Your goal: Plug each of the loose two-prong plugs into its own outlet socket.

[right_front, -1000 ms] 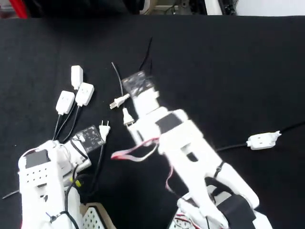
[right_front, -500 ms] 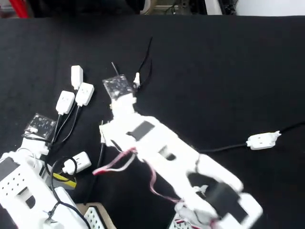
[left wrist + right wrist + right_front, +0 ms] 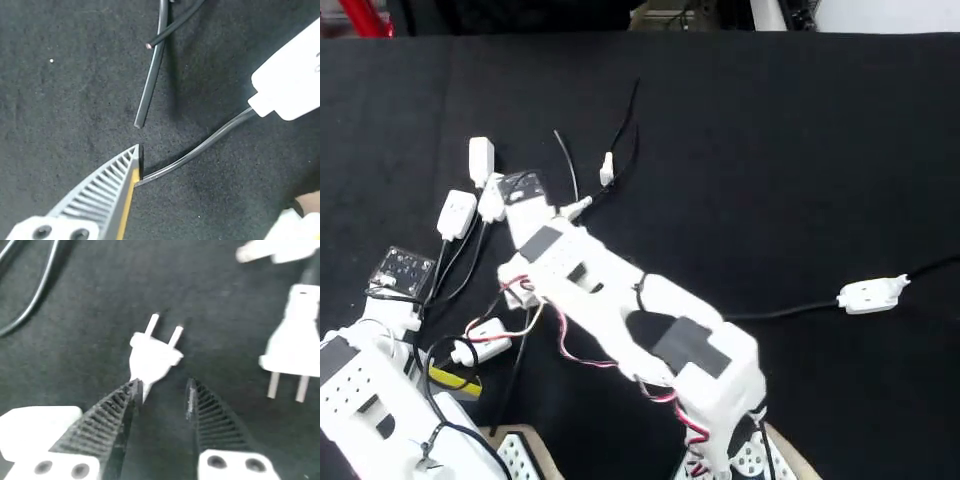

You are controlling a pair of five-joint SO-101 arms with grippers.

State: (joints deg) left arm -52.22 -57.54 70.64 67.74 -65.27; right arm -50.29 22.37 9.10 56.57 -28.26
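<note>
Since the earlier frames, the right arm [image 3: 620, 310] has swung leftward across the desk [image 3: 790, 140]. Its wrist now sits beside the cluster of outlet sockets [image 3: 456, 213]. The left arm [image 3: 365, 395] has drawn back toward the near left corner, uncovering one more socket [image 3: 485, 342] beside it.

Key relation. In the right wrist view, we find a two-prong plug [image 3: 155, 352] lying flat on the desk directly ahead of the right gripper [image 3: 162, 387]. Its long axis runs in line with the approach, with the prongs pointing away from the fingers and the rear end toward them. The fingers are spread and hold nothing. One fingertip [image 3: 131, 390] touches or nearly touches the plug's rear, while the other stands apart to the side. We judge the plug to sit slightly off-centre in the gap, toward the first finger, so a small sideways correction may be needed before closing. A second plug [image 3: 295, 347] lies nearby with its prongs facing the opposite way. The right arm is clearly the nearer arm to the first plug.

Arm pose. The right arm is stretched long and low, reaching diagonally from its base at the near edge. The left arm is folded back. The left gripper [image 3: 120, 172] hovers over a black cable [image 3: 200, 150] that leads to a white socket body [image 3: 290, 85]. It is fully open and holds nothing.
</note>
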